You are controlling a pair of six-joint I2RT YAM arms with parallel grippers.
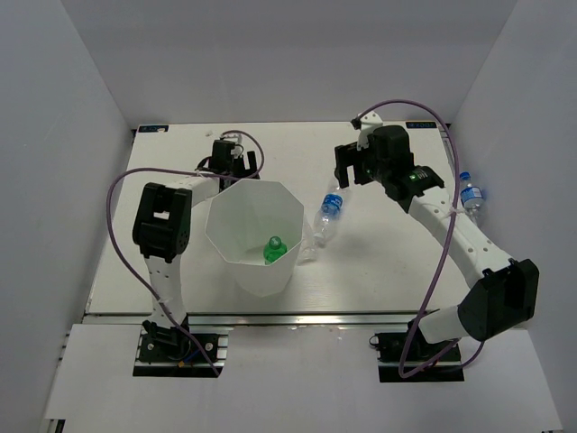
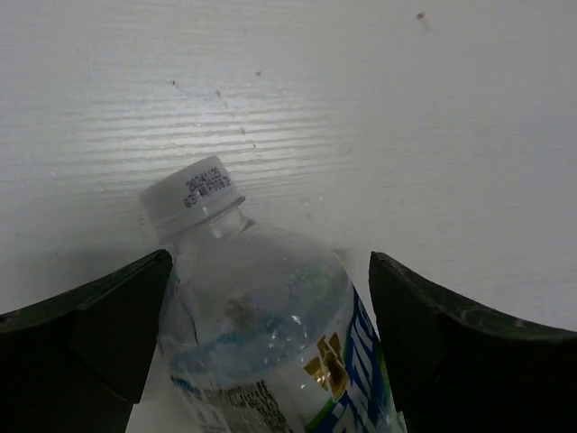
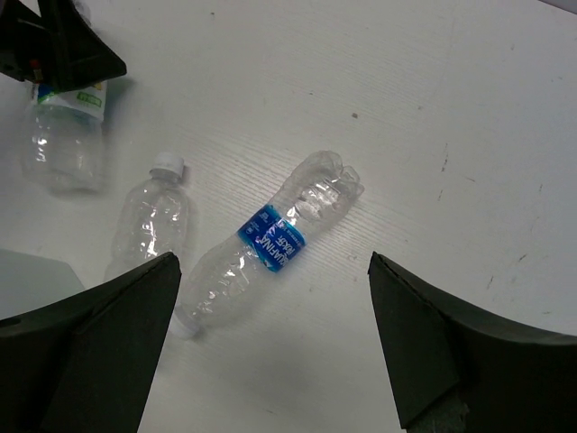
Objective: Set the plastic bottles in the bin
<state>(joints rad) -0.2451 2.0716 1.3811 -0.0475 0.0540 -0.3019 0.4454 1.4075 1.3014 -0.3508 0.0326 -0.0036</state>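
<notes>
The white bin (image 1: 255,271) stands mid-table with the green bottle (image 1: 273,248) inside it. My left gripper (image 1: 230,158) is behind the bin, low on the table. In the left wrist view a clear bottle (image 2: 261,334) with a white cap lies between its open fingers (image 2: 90,334), with a gap on the right side. My right gripper (image 1: 356,167) is open and empty above a clear blue-label bottle (image 1: 329,216), which also shows in the right wrist view (image 3: 270,239). A smaller clear bottle (image 3: 153,216) lies beside it.
Another blue-label bottle (image 1: 471,196) lies at the table's far right edge, under the right arm. The bin's corner (image 3: 27,271) shows at the lower left of the right wrist view. White walls close in the table on three sides.
</notes>
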